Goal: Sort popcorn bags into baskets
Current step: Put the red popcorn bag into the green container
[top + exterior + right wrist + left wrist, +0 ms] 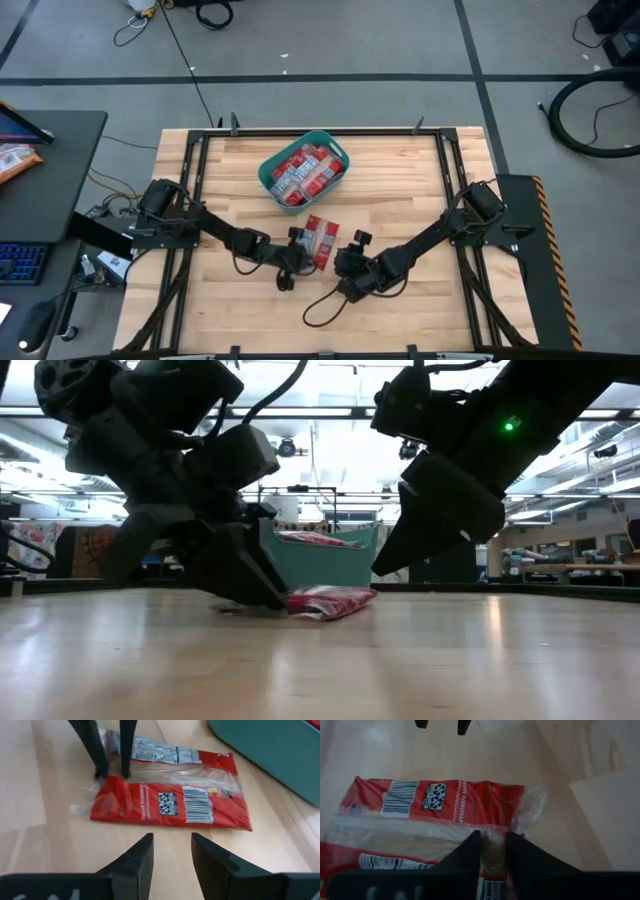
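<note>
One red popcorn bag (322, 240) lies flat on the wood, printed back up, just near of the teal basket (265, 172), which holds several more red packets. My left gripper (493, 847) is closing on the lone bag's end (112, 782). My right gripper (172, 847) is open. It hovers above the table on the bag's other long side and touches nothing. In the low view the bag (335, 600) rests on the table with the basket (330, 565) behind it. My left gripper is closing its two fingers on the popcorn bag at the clear back strip (495, 827), close to the crimped end. The fingers (99, 767) come from above, pointing down. The red film bunches up a little between them. The rest of the bag lies on the table.
A black cable loop (325, 305) hangs from my right arm over the wood near the table's near edge. Black frame rails (195, 160) run along the sides. An orange-and-white snack bag (15, 160) sits on the dark side desk at left. Bare wood shows right of the basket.
</note>
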Robot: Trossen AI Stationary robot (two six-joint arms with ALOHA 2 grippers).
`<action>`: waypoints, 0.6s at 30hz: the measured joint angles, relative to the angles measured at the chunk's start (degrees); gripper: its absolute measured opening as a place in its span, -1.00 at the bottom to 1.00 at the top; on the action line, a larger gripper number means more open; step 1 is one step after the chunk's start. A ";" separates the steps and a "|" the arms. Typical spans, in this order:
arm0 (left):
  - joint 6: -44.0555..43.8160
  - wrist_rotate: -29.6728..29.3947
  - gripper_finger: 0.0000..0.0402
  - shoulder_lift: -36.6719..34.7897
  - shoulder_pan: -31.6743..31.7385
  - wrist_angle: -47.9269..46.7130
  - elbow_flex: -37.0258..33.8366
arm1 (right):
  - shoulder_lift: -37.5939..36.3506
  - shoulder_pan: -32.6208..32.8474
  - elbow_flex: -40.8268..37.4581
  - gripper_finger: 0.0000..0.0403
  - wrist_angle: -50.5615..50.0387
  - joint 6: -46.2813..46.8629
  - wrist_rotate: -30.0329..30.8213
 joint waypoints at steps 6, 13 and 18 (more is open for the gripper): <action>-0.04 0.26 -0.94 -0.22 -0.89 -0.72 -0.07 | 0.00 0.91 0.00 -0.32 0.13 1.84 -0.04; 1.17 5.93 -0.96 -6.75 -0.45 -8.95 1.35 | -0.07 2.83 0.00 -0.32 -0.42 5.14 -0.09; 4.29 6.50 -0.97 -12.91 -0.01 -17.05 4.93 | -0.26 4.51 0.00 -0.32 -0.79 9.08 -0.06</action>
